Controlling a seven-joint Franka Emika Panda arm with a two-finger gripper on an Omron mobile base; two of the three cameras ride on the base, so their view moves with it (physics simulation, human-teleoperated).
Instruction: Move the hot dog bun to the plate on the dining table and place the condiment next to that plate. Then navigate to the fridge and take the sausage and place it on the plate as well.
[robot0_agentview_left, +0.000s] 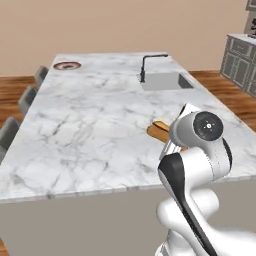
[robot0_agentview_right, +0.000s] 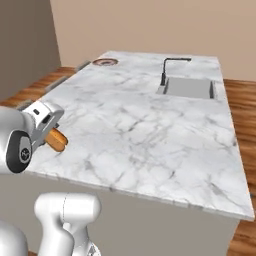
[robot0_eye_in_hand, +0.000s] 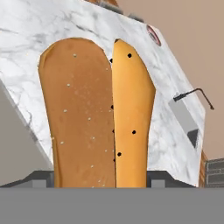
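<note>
- Left base view: we see the marble worktop (robot0_agentview_left: 100, 120) of the dining island, with the sink (robot0_agentview_left: 166, 81) and black faucet (robot0_agentview_left: 150, 65) towards its far right.
- The plate (robot0_agentview_left: 67, 65) with dark rim and red ring sits at the far left corner of the worktop, well apart from the arm.
- The hot dog bun (robot0_agentview_left: 159, 131) pokes out at the near right part of the worktop, mostly hidden behind the white wrist; the gripper itself is covered by the arm here.
- Grey chair backs (robot0_agentview_left: 27, 97) line the left edge; grey cabinets (robot0_agentview_left: 240, 62) stand at the far right.
- Right base view: the gripper (robot0_agentview_right: 49, 129) is at the near left edge of the worktop, and the bun (robot0_agentview_right: 56, 140) sticks out from under it, over the marble.
- We cannot tell here whether the bun touches the top.
- The plate (robot0_agentview_right: 105, 62) lies at the far left corner; the sink (robot0_agentview_right: 189, 88) and faucet (robot0_agentview_right: 170, 67) are far right.
- Hand view: the bun (robot0_eye_in_hand: 96, 118) stands between the two finger tips (robot0_eye_in_hand: 41, 178), a tan seeded half on the left and an orange half on the right, with the slit running between them.
- We read the gripper (robot0_eye_in_hand: 99, 180) as grasping the bun, one dark tip pressed at each side.
- Behind the bun we see marble, the plate (robot0_eye_in_hand: 153, 35) at the top and the faucet (robot0_eye_in_hand: 194, 94) at right.
</note>
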